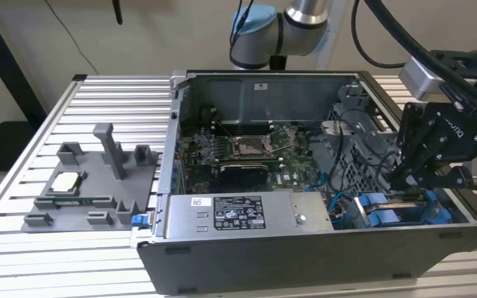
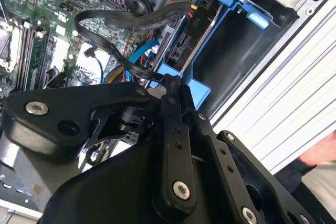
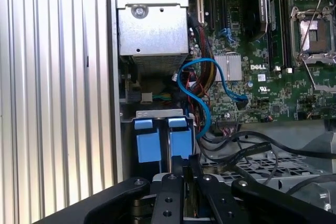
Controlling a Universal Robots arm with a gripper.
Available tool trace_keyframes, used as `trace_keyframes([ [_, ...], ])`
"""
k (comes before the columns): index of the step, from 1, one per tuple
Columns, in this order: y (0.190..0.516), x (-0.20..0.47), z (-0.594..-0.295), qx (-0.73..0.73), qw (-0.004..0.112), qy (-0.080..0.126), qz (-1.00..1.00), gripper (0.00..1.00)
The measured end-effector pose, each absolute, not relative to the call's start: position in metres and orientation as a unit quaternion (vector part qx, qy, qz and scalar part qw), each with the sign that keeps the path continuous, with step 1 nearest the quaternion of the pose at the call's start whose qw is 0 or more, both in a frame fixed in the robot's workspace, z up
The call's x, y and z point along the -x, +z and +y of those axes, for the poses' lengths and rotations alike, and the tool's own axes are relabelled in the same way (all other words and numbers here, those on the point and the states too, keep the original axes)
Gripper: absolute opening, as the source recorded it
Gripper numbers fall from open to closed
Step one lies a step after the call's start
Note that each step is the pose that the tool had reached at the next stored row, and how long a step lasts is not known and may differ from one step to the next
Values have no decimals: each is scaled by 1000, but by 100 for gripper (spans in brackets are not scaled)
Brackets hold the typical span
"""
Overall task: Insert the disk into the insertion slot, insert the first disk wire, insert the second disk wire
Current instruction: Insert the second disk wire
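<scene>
- Your tool sits low inside the open PC case, at the right of the exterior view, right over the blue drive bay.
- The disk looks already seated in that bay at the lower right of the exterior view. You can see its blue carrier tabs side by side in the lower middle of the first wrist view.
- In the second wrist view the tool's fingers look pressed together around a black wire, at the frame's centre, near the disk's connector edge. I'd call it clenched on that wire, though the tips are partly hidden.
- Risk one: the wire loops back over the motherboard, so a pull could snag it on the blue cable nearby.
- Risk two: if the plug is a bit tilted it'll jam against the connector instead of sliding in, and pushing harder could bend it.
- Risk three: the grip is on the wire, not the plug, so it could slip.
</scene>
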State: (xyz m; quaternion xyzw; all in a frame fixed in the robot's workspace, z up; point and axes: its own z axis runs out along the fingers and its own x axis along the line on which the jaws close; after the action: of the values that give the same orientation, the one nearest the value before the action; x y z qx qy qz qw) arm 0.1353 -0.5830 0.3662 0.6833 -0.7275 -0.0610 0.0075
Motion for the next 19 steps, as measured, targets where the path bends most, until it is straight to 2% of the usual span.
trace_keyframes([
  [7, 366, -135, -583, -683, 8, -60, -728, 16],
  [12, 365, -135, -583, -684, 6, -51, -728, 16],
  [19, 362, -135, -583, -685, -23, -25, -728, 16],
])
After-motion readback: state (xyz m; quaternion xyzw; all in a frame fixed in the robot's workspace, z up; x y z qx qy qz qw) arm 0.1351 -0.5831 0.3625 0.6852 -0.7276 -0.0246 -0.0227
